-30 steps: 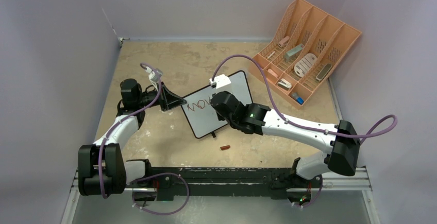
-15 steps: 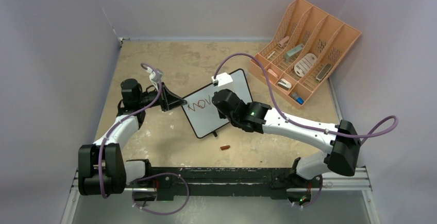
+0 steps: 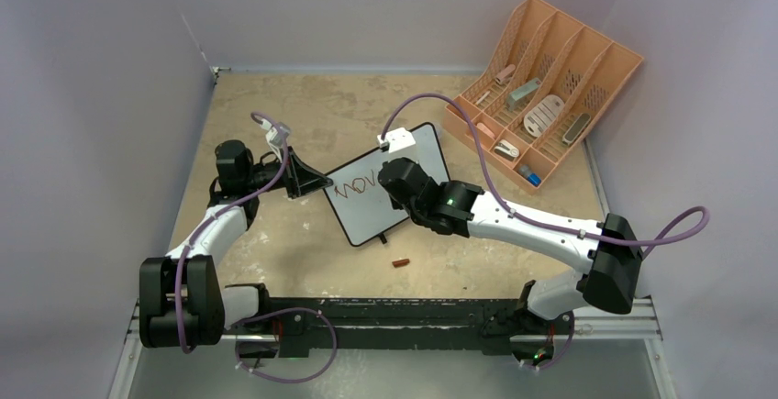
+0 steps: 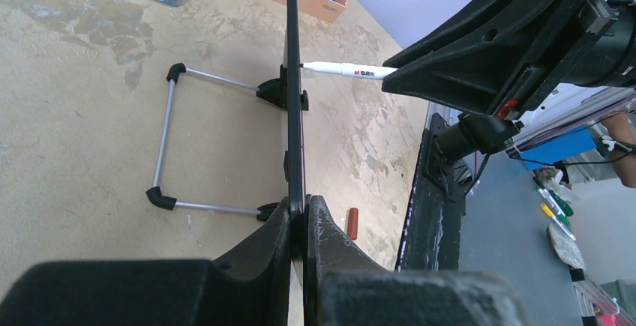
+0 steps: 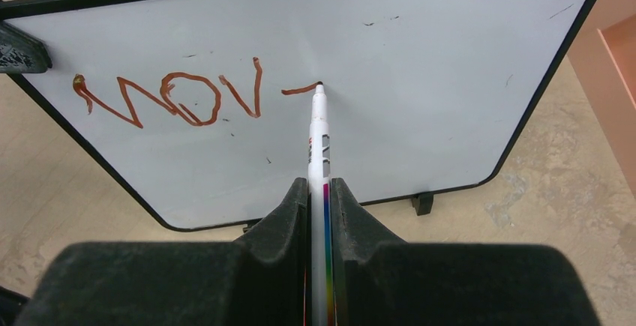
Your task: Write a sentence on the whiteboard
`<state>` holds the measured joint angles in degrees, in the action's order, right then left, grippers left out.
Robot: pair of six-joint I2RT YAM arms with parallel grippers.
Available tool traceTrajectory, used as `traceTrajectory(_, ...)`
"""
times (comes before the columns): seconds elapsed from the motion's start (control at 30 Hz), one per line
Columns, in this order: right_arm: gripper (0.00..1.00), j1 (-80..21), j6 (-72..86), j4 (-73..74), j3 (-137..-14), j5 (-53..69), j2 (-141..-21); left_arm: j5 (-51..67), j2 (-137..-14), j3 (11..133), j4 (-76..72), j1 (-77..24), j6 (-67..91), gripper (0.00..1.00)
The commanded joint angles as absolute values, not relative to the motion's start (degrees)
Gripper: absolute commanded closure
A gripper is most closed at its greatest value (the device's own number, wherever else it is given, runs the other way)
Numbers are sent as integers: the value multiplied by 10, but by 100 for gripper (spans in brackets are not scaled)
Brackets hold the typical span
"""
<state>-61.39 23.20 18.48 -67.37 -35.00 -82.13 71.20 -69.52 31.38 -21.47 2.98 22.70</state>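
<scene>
Whiteboard (image 3: pixel 367 217) stands mid-frame on the table (image 3: pixel 275 105). Left jaws are clamped on its edge, and right jaws pinch the marker (image 5: pixel 318 127), tip touching beside the red letters (image 5: pixel 172 97). I'd go light and even on pressure so strokes stay readable and the board doesn't tip.

right gripper (image 5: pixel 320 185): clamped on a white marker (image 5: pixel 318 135)
marker tip: touching the whiteboard (image 5: pixel 435 56), at the end of a short red stroke (image 5: pixel 298 90)
writing (image 5: pixel 172 97): red "mov", left of the stroke
whiteboard frame: black, with a small foot (image 5: pixel 422 204) on the beige surface (image 5: pixel 570 213)
</scene>
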Motion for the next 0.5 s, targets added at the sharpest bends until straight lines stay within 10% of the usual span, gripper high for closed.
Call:
traceTrajectory(0.0, 100, -605, 219, 145, -699, -368, -812, 737, -699, 326, -217, 23, 200, 100)
traceTrajectory(0.47, 100, -606, 191, 122, -708, -353, -819, 737, -697, 326, -216, 23, 200, 100)
